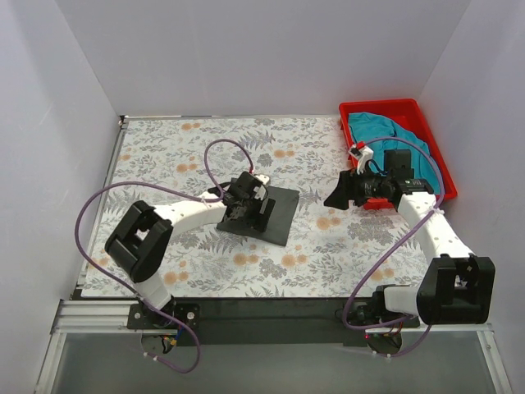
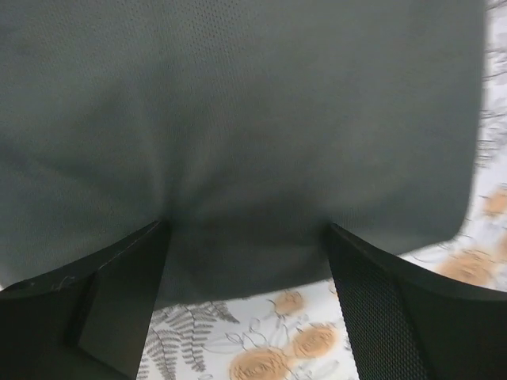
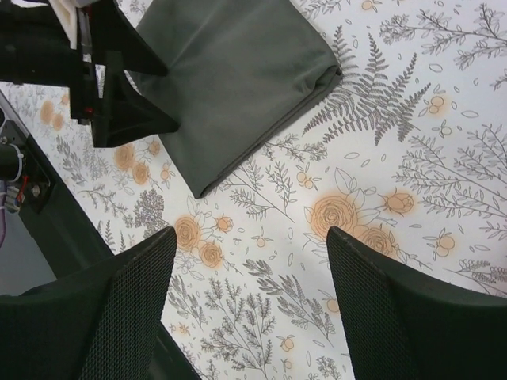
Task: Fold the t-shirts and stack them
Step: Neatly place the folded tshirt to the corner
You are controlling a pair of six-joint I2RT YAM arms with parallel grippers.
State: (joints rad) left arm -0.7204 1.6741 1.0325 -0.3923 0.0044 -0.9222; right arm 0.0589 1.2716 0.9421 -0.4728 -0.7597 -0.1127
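While left tool (image 2: 245,237) gapes over grey t-shirt (image 1: 280,215), teal t-shirt (image 1: 376,129) in bin (image 1: 382,106)

The black two-finger left gripper (image 1: 246,201) is pointed down on its bent white left arm (image 1: 184,215), jaws spread wide. The black two-finger right gripper (image 1: 339,193) is held higher, jaws likewise parted wide.

Floral table (image 1: 164,156): folded grey tee (image 1: 277,215), red bin (image 1: 381,105).
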